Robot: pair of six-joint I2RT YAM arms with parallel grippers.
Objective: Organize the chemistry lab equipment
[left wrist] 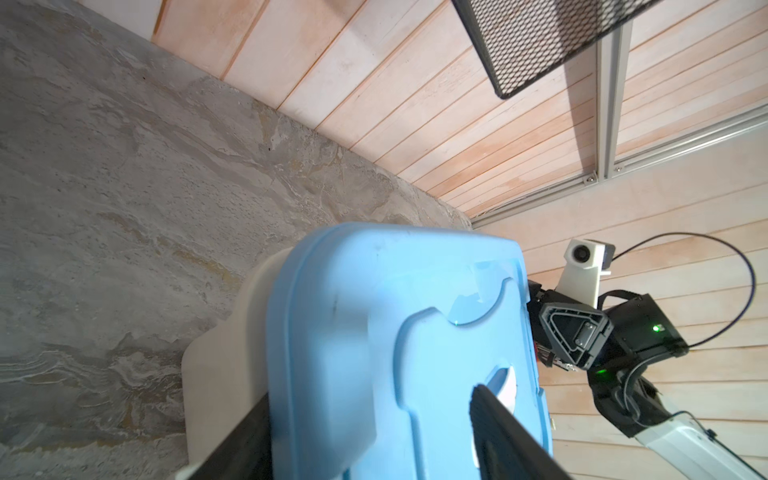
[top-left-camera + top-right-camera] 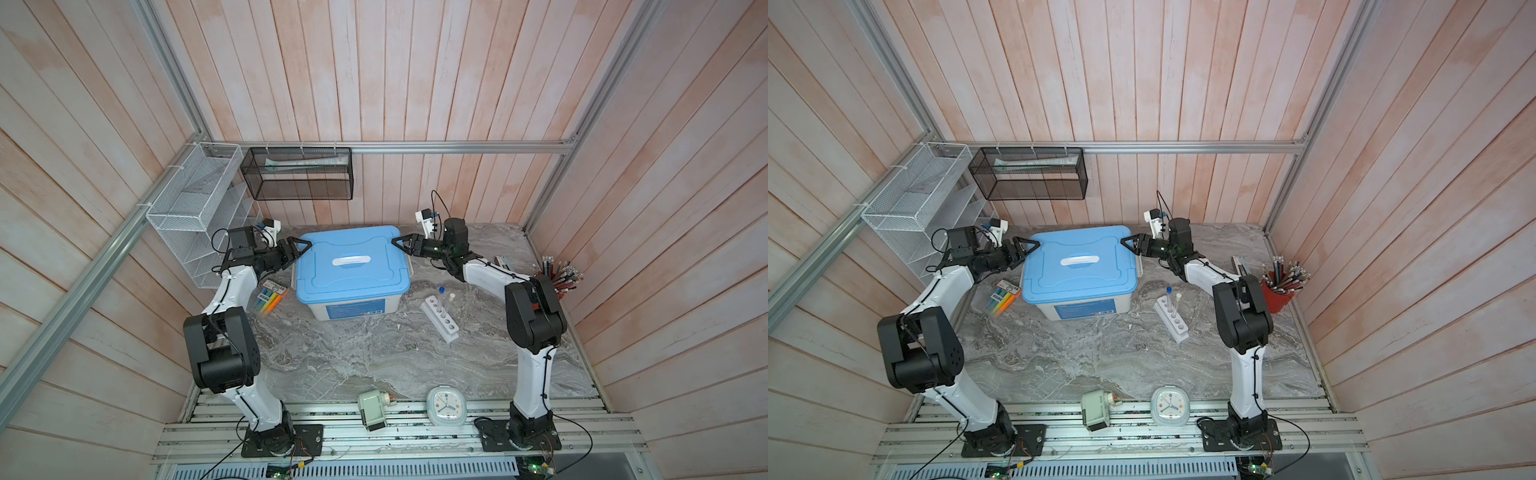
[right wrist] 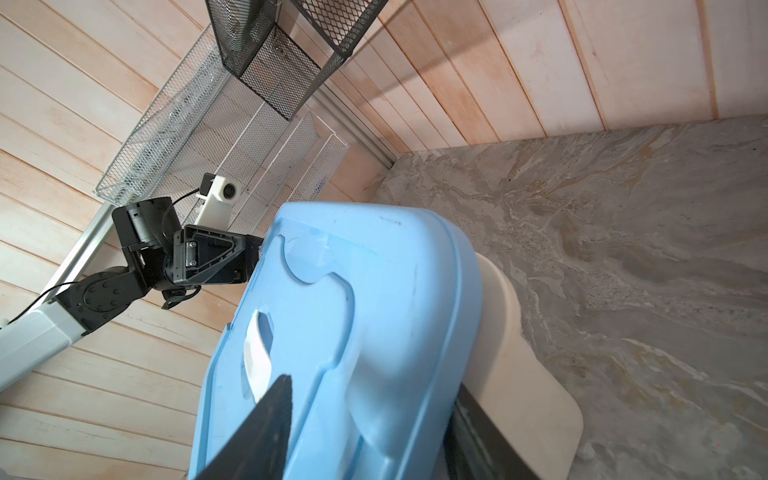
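A white six-hole rack [image 2: 442,322] stands on the marble table to the right of a white box with a blue lid [image 2: 353,262]. Two thin clear tubes are upright in the rack, one with a blue cap [image 2: 441,289] and one with a white cap [image 2: 451,296]. My left gripper [image 2: 305,248] is at the lid's far left edge, jaws wide on either side of the rim [image 1: 370,399]. My right gripper [image 2: 397,243] is at the far right edge; one finger lies on the lid and one under its rim [image 3: 374,384]. The lid sits on the box.
A red cup of pencils [image 2: 557,278] stands at the right wall. A pale clock [image 2: 445,405] and a small green device [image 2: 372,409] sit at the front edge. A highlighter pack [image 2: 270,297] lies left of the box. A white mesh rack [image 2: 195,208] and a black mesh basket [image 2: 297,174] hang at the back left.
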